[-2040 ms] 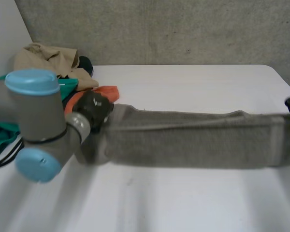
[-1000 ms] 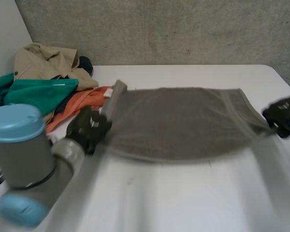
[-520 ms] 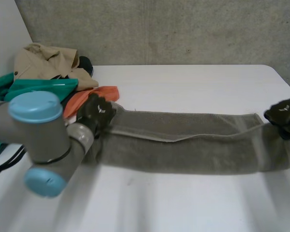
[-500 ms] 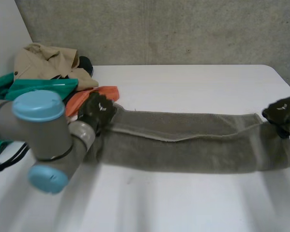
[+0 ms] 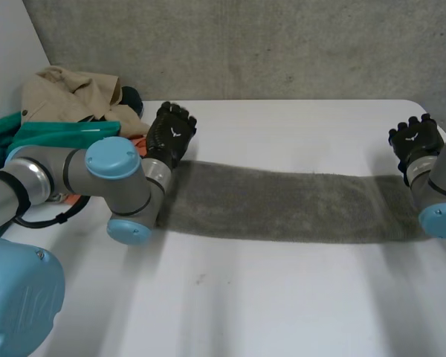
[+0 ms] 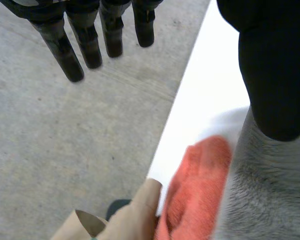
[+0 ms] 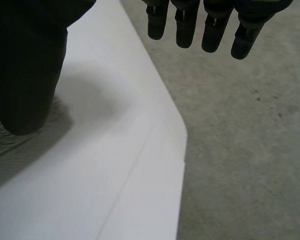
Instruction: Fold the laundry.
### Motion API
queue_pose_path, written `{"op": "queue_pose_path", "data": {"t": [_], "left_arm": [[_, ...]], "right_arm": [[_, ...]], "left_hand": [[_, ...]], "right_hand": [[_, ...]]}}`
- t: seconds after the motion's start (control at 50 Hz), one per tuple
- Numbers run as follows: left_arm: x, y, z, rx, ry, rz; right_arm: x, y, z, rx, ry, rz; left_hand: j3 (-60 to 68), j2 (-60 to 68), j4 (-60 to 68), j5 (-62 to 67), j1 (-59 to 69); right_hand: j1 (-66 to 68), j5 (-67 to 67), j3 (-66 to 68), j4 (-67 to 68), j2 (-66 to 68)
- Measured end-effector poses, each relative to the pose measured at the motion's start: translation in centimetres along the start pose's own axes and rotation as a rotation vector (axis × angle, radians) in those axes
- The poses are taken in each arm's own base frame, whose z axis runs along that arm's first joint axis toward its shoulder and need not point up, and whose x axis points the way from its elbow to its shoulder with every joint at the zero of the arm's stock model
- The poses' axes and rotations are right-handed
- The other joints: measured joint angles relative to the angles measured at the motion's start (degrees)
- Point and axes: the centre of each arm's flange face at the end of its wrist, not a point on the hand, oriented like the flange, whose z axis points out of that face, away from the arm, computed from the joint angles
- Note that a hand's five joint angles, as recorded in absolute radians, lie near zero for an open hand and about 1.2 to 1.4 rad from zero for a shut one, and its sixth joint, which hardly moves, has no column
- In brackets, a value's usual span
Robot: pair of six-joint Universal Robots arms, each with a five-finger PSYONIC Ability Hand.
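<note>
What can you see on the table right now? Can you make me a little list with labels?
towel: grey, lying in one long narrow strip across the table
left hand: open, holding nothing, at the towel's end near the clothes pile
right hand: open, holding nothing, at the towel's other end
pile: tan cloth, green cloth and orange cloth, heaped beside the left hand
still to fold: the pile looks unfolded

A white table (image 5: 282, 297) bears grey towel (image 5: 282, 204), clothes pile (image 5: 67, 97).
</note>
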Motion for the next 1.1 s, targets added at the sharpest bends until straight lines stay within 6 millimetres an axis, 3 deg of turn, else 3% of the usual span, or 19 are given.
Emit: {"op": "queue_pose_path", "data": {"t": [0.06,0.14,0.28,0.38,0.46,0.54,0.64,0.68,0.7,0.74,0.82,0.9,0.92,0.98,1.04,1.1], "left_arm": [[-0.4,-0.7,0.2,0.030,-0.033,-0.001],[-2.6,-3.1,0.2,0.082,-0.114,-0.007],[-6.5,-5.9,-2.2,0.073,-0.186,-0.025],[-7.3,-6.4,-5.8,0.030,-0.149,-0.063],[-6.8,-6.0,-8.6,-0.002,-0.092,-0.144],[-6.0,-5.6,-10.1,-0.023,-0.054,-0.227],[-5.5,-5.3,-10.6,-0.036,-0.035,-0.287],[-5.4,-5.2,-10.7,-0.039,-0.033,-0.296],[-5.4,-5.2,-10.7,-0.040,-0.032,-0.300],[-5.3,-5.1,-10.6,-0.040,-0.032,-0.303],[-5.4,-5.2,-10.6,-0.040,-0.034,-0.303],[-5.7,-5.4,-10.8,-0.037,-0.042,-0.301],[-5.9,-5.5,-10.9,-0.035,-0.046,-0.301],[-6.3,-5.6,-11.3,-0.034,-0.050,-0.301],[-6.5,-5.6,-11.6,-0.038,-0.052,-0.300],[-6.6,-5.3,-11.9,-0.046,-0.052,-0.299]], "right_arm": [[0.6,-0.6,0.2,0.000,0.033,0.015],[2.9,-2.5,-0.4,0.027,0.078,0.062],[5.5,-4.2,-3.9,0.034,-0.052,0.107],[5.8,-2.4,-7.1,-0.064,-0.232,0.158],[4.5,0.2,-9.1,-0.163,-0.351,0.207],[3.3,2.2,-9.8,-0.187,-0.380,0.225],[2.1,4.0,-9.4,-0.145,-0.338,0.210],[1.7,4.5,-9.0,-0.131,-0.319,0.203],[1.4,5.0,-8.7,-0.122,-0.304,0.198],[1.1,5.4,-8.2,-0.116,-0.286,0.191],[1.9,6.3,-7.3,-0.119,-0.216,0.170],[4.8,7.3,-6.3,-0.128,-0.090,0.118],[7.0,7.8,-5.9,-0.132,-0.018,0.067],[9.9,8.5,-5.5,-0.143,0.065,-0.040],[11.6,8.6,-5.1,-0.144,0.106,-0.148],[11.8,7.6,-4.8,-0.105,0.108,-0.219]], "left_hand": [[-5.28,-5.18,-5.26,-4.34,-1.82],[-5.28,-5.39,-5.27,-4.34,-1.82],[-5.27,-5.44,-5.27,-4.34,-1.82],[-5.28,-5.45,-5.27,-4.34,-1.82],[-5.28,-5.45,-5.27,-4.34,-1.82],[-5.28,-5.45,-5.27,-4.34,-1.82],[-5.28,-5.45,-5.27,-4.34,-1.82],[-5.28,-5.45,-5.27,-4.34,-1.82],[-5.28,-5.45,-5.27,-4.34,-1.82],[-5.28,-5.44,-5.27,-4.34,-1.82],[-5.28,-5.45,-5.27,-4.34,-1.82],[-5.28,-5.45,-5.27,-4.34,-1.82],[-5.28,-5.45,-5.27,-4.34,-1.82],[-5.28,-5.44,-5.27,-4.34,-1.82],[-5.28,-5.45,-5.27,-4.34,-1.82],[-5.28,-5.45,-5.27,-4.34,-1.82]], "right_hand": [[0.00,0.00,-0.07,-0.17,0.00],[0.00,0.00,-0.07,-0.17,0.00],[0.00,0.00,-0.07,-0.17,0.00],[4.40,5.21,5.39,5.16,5.60],[5.72,6.78,6.52,6.48,6.43],[5.73,6.96,6.52,6.48,6.43],[7.39,8.25,8.00,7.89,7.79],[19.80,19.24,19.29,19.11,19.16],[34.42,32.73,33.33,33.03,35.00],[48.76,47.44,48.69,48.38,50.32],[51.20,52.60,55.50,55.62,55.45],[51.20,52.61,55.70,55.94,55.45],[51.20,52.61,55.76,55.96,55.45],[51.20,52.61,55.77,56.04,55.45],[51.20,53.27,55.77,56.10,55.45],[51.20,53.40,55.77,56.10,55.45]]}}
